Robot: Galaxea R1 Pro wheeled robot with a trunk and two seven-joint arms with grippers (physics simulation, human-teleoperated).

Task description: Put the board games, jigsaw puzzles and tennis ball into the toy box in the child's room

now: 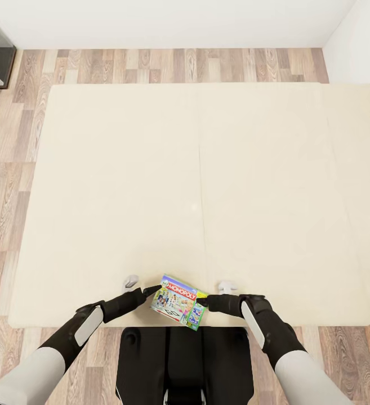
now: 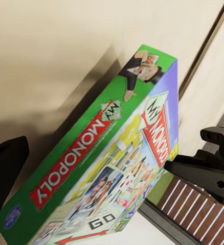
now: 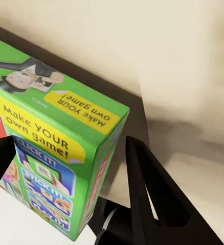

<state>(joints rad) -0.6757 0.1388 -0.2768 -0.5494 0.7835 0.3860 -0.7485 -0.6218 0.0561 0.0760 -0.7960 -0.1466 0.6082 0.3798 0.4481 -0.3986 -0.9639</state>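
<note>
From your head camera, the beige bed fills the middle of the frame, wood-plank floor at left and top, white wall along the top. The Monopoly box sits at bottom centre, at the bed's near edge, your left hand and right hand pressing its two ends.

Left wrist: the box hangs tilted over the mattress.

Right wrist: two spread dark fingers straddle the box's green end.

The game box reads "MONOPOLY" and "GO" on its lid, "Make YOUR own game!" on its end.
</note>
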